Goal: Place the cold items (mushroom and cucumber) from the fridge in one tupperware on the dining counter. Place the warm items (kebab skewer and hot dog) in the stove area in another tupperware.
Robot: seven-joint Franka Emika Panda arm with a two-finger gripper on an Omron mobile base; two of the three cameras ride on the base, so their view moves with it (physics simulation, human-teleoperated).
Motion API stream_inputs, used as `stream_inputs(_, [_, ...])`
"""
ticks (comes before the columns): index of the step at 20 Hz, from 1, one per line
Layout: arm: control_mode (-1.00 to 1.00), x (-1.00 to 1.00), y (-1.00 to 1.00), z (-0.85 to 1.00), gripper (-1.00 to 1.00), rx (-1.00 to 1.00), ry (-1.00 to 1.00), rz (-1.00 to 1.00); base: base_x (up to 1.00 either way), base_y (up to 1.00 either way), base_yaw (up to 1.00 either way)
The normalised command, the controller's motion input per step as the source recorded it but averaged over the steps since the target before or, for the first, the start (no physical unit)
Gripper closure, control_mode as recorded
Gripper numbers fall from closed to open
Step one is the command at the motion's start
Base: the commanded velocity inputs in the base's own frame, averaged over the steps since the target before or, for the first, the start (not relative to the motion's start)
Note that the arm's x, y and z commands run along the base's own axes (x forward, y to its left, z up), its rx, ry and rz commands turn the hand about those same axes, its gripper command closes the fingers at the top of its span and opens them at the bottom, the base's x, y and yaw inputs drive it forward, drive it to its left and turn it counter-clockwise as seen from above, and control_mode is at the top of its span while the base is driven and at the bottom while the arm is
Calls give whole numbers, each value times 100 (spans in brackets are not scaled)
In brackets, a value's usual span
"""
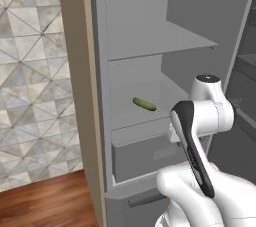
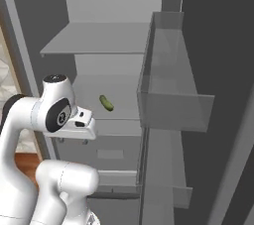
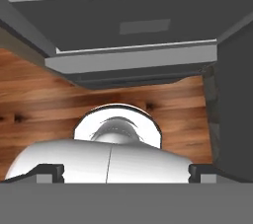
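The fridge (image 1: 150, 41) stands open in front of me, grey inside. On its middle shelf lies the dark green cucumber (image 1: 144, 104), seen also in the right base view (image 2: 106, 103), alone on that shelf. My gripper (image 2: 73, 141) hangs in front of the drawer below that shelf, pointing down, lower than the cucumber and nearer to me. In the hand view the gripper (image 3: 126, 172) is open, its fingertips (image 3: 49, 171) far apart with nothing between them, looking down at the fridge's lower front (image 3: 138, 25) and wood floor. The mushroom, kebab skewer, hot dog, tupperware and dining counter are out of view.
The open fridge door (image 2: 173, 100) with clear shelf bins juts out on the right, close to the arm. A grey drawer (image 1: 145, 153) sits under the cucumber's shelf. A tan side panel (image 1: 75, 71) and tiled wall (image 1: 30, 71) lie left, above the wood floor (image 1: 45, 201).
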Motion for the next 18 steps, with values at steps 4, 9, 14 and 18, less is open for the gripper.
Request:
stream_inputs(4, [-100, 9, 1, 0, -100, 0, 0, 0, 25, -10, 6])
stream_inputs(9, [-100, 74, 10, 3, -100, 0, -4, 5, 0, 0, 0])
stream_inputs(14, [-100, 79, -2, 12, -100, -9, -16, 1, 0, 0, 0])
stream_inputs(18, [-100, 55, -5, 2, -100, -10, -8, 4, 0, 0, 0])
